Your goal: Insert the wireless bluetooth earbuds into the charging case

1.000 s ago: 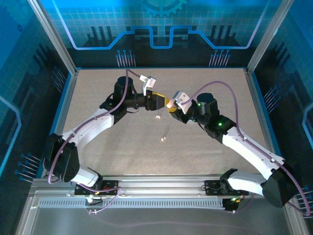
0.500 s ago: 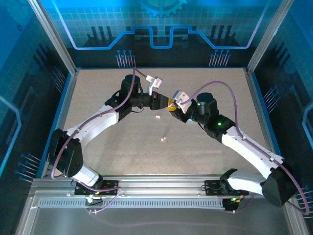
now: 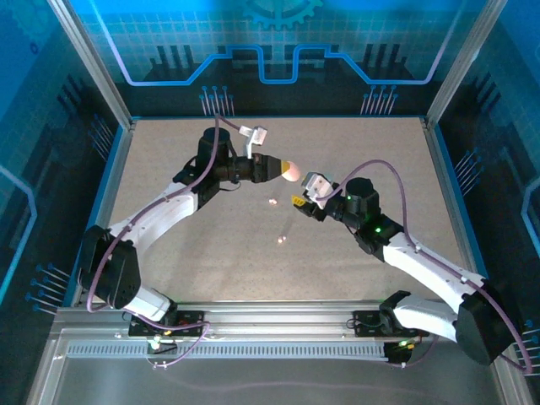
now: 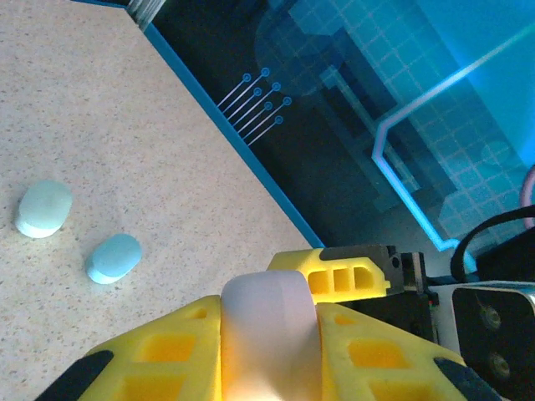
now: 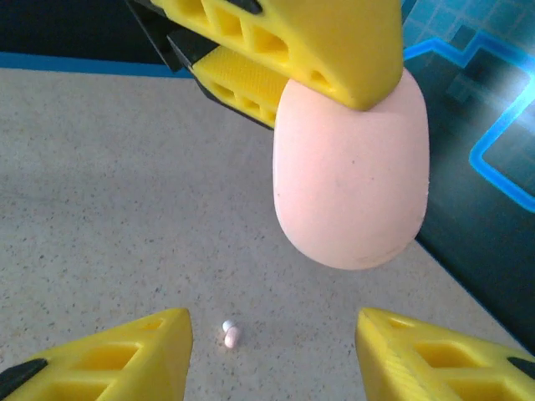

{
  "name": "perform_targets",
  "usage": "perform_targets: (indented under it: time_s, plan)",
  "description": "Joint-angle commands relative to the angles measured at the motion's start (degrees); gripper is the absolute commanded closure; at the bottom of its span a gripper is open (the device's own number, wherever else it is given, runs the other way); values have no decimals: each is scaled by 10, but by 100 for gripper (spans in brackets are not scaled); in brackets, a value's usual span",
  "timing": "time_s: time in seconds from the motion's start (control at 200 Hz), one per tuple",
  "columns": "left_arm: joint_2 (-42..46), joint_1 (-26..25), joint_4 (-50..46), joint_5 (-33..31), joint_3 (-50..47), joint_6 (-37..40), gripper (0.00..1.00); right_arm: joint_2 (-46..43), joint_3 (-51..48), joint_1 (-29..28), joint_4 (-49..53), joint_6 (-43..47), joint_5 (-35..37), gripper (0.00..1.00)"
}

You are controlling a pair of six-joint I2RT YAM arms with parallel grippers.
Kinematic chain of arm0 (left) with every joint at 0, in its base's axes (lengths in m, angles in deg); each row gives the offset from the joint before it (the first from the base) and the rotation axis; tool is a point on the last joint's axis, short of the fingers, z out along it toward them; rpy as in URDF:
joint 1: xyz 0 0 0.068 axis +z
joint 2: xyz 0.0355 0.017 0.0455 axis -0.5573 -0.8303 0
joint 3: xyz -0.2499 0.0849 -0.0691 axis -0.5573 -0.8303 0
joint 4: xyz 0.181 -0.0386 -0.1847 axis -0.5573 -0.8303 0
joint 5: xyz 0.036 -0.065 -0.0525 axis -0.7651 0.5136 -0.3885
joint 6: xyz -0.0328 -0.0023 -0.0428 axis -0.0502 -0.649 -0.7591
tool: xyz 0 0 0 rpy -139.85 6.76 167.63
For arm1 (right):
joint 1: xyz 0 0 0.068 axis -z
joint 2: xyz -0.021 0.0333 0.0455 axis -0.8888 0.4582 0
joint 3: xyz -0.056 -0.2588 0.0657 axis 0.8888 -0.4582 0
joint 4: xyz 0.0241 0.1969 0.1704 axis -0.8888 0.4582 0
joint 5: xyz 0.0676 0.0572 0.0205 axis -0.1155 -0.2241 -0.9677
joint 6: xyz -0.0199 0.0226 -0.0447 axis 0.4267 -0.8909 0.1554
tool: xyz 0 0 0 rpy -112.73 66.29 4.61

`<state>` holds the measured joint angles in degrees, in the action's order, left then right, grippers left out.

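Left fingers (image 4: 159,355) tight on pink case (image 5: 351,175), right fingers (image 5: 125,351) apart; speckled table (image 3: 211,245), blue walls (image 3: 278,42).

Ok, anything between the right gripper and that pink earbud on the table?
Nothing visible: the earbud lies on bare table before the open right gripper; the left gripper holds the pink case clear.

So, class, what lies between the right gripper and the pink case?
Right wrist view: nothing between the right gripper and the case; beneath that gap, bare table with one tiny earbud.
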<state>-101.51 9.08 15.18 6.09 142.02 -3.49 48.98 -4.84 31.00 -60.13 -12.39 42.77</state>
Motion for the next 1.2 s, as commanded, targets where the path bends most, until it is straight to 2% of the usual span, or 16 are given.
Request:
perform_targets:
  time_s: [0.0,0.205,0.61,0.66,0.72,0.82,0.926,1.021,1.121,1.196]
  plan:
    - [16,-1,25,32,1,-24,79,-1,8,9,-98,-4,-12,45]
    - [12,0,40,38,2,-38,79,18,27,10,-126,-16,-12,45]
    - [12,-1,39,39,1,-37,79,28,34,11,-132,-39,-25,61]
    - [12,-1,38,39,1,-35,78,27,36,14,-123,-42,-28,63]
    - [14,-1,38,39,0,-27,71,25,40,17,-109,-51,-41,64]
    - [28,0,39,27,-11,2,62,24,58,28,-63,-72,-83,65]
    - [55,-1,64,17,-39,67,54,27,83,46,-2,-93,-152,65]
    - [87,-1,123,20,-87,143,49,32,112,65,73,-104,-250,65]
    - [117,-1,207,32,-143,226,46,44,159,77,156,-93,-321,64]
    - [129,-1,230,36,-164,265,44,51,184,83,204,-82,-369,64]
